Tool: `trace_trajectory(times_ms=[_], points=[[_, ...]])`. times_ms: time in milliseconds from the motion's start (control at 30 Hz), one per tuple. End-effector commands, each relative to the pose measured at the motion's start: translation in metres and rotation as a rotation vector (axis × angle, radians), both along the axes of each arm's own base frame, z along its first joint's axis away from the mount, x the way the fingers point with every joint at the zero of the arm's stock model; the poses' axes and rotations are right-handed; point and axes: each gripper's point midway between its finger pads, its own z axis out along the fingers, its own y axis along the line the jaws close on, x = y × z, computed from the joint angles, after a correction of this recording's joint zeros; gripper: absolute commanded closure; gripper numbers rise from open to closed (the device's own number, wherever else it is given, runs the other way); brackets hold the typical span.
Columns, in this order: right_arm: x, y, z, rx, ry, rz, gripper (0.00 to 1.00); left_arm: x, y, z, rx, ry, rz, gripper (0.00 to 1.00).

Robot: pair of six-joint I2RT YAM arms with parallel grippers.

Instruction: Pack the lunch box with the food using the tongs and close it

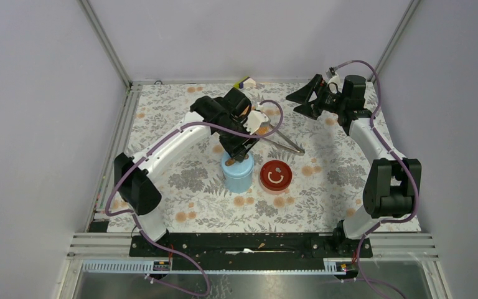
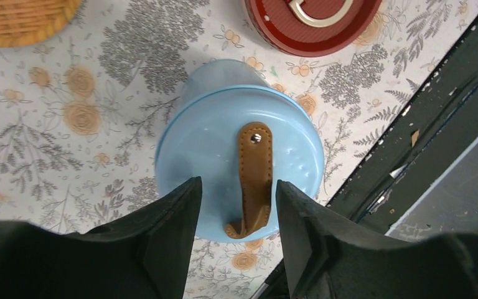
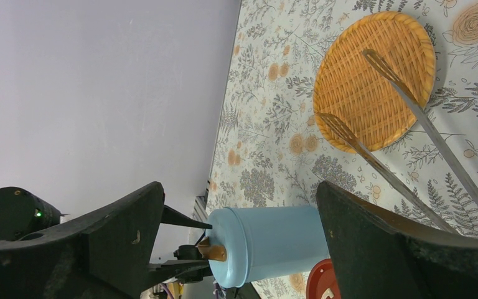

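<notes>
Overhead: the closed lunch box (image 1: 237, 173) stands mid-table, with the left gripper (image 1: 241, 149) just above it. Left wrist: the jaws are parted, flanking the lid strap (image 2: 256, 180), so the closing looks done. Right wrist: the right gripper (image 3: 239, 190) gapes empty. The tongs (image 3: 411, 112) lie at 2 o'clock across the plate (image 3: 361, 81).

Table (image 1: 323, 187) w/ a flower cloth on top. Blue lunch box (image 1: 237, 174) stands near the mid of the tabletop, lid on. Red round thing (image 1: 276, 175) lies just beside it on the right, not touching. Orange woven plate (image 3: 373, 78) lies nearer the far edge. Silver tongs (image 3: 428, 132) lie w/ both tips on the plate. Small yellow & white block (image 1: 245, 83) sits at the far edge.
</notes>
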Motion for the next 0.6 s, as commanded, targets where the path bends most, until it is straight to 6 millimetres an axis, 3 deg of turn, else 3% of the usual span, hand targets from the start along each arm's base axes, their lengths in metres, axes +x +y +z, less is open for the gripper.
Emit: trace_trajectory(times_ms=[0,100,267,400,567], points=[[-0.010,0.004,0.027,0.009,-0.079,0.026,0.00,0.019,-0.002,0.029,-0.037,-0.117,0.023,0.46],[-0.009,0.004,0.025,0.009,-0.076,0.026,0.00,0.018,-0.002,0.034,-0.051,-0.130,0.015,0.45],[-0.009,0.004,0.025,0.009,-0.073,0.028,0.00,0.017,0.001,0.014,-0.022,-0.143,-0.007,0.42],[-0.009,0.004,0.023,0.008,-0.073,0.029,0.00,0.018,0.006,-0.016,0.025,-0.135,-0.017,0.40],[-0.010,0.004,0.024,0.005,-0.077,0.029,0.00,0.003,0.013,-0.052,0.076,-0.044,-0.051,0.40]])
